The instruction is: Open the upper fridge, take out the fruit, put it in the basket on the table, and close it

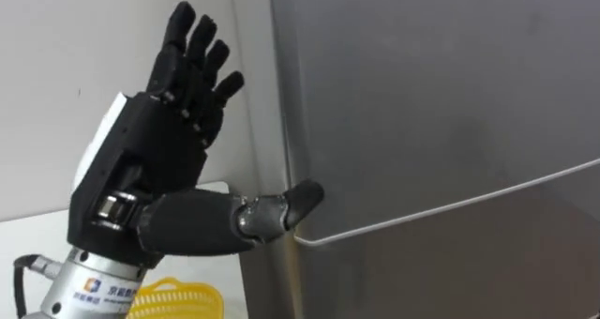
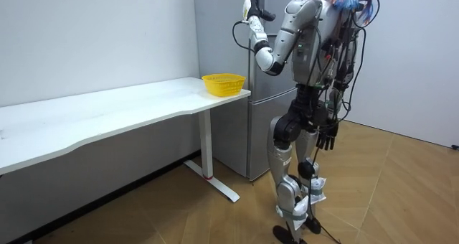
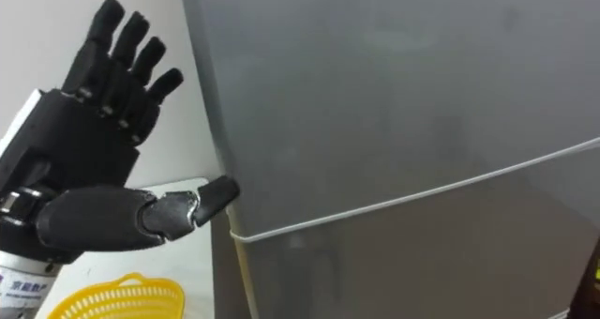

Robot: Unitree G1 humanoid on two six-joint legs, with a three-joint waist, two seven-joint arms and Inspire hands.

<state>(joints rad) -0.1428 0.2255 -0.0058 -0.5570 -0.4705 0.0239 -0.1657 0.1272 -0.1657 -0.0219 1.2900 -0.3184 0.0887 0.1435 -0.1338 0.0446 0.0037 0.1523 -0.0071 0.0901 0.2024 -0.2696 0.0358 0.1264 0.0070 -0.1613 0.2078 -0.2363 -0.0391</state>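
Fingers (image 1: 192, 61) of the left hand (image 1: 159, 141) stand straight and spread, pointing upward, holding nothing. Thumb (image 1: 281, 211) juts out to the right, its tip near the left edge of the fridge (image 2: 262, 129) just above the seam (image 1: 450, 205) between the upper door (image 1: 431, 94) and the lower door (image 1: 469, 263). No finger is hooked behind the door edge. The palm faces the fridge side, close to the wall on the left.

Right hand (image 2: 326, 138) hangs low beside the robot's thigh, well apart from the fridge. The robot stands upright, facing the fridge front. A yellow basket (image 1: 178, 300) sits on the end of the white table (image 2: 107, 111), just left of the fridge and below the raised hand.

Upper door is shut, with no gap along its edge. Item to be retrieved is not visible; judged to be behind that door.

Assessment: task at its opening stage. Contact at the door edge is not yet made. Outstanding: purchase on the edge, door swung open, item located, grasped and withdrawn.
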